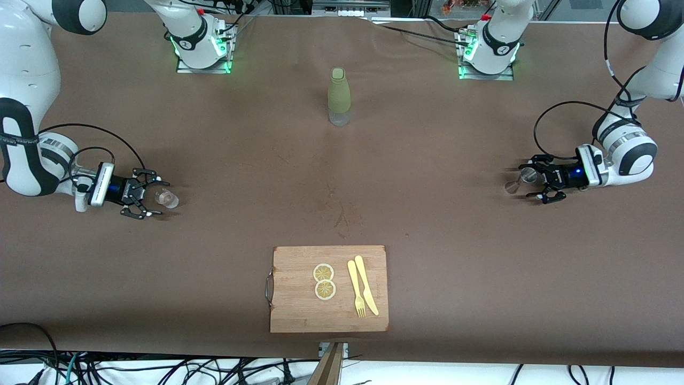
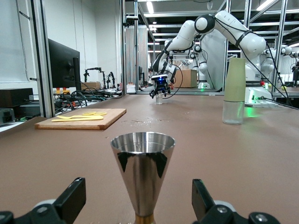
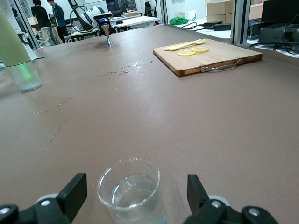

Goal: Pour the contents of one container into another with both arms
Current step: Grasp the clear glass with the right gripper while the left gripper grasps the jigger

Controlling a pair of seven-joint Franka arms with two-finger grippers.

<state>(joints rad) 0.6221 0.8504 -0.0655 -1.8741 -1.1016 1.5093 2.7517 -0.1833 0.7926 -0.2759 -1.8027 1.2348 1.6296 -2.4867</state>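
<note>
At the right arm's end of the counter (image 1: 224, 160), the right hand (image 1: 151, 199) sits open around the glass cup (image 1: 166, 199). At the left arm's end, the left hand (image 1: 536, 181) brackets the upright steel jigger (image 1: 521, 179), fingers apart.

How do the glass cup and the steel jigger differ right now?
The glass cup is clear with straight sides; the jigger is shiny opaque steel, flaring from a narrow waist. The cup stands at the right arm's end of the table, between the fingers of the right end effector; the jigger stands at the left arm's end, between those of the left end effector. Both are upright on the table.
</note>
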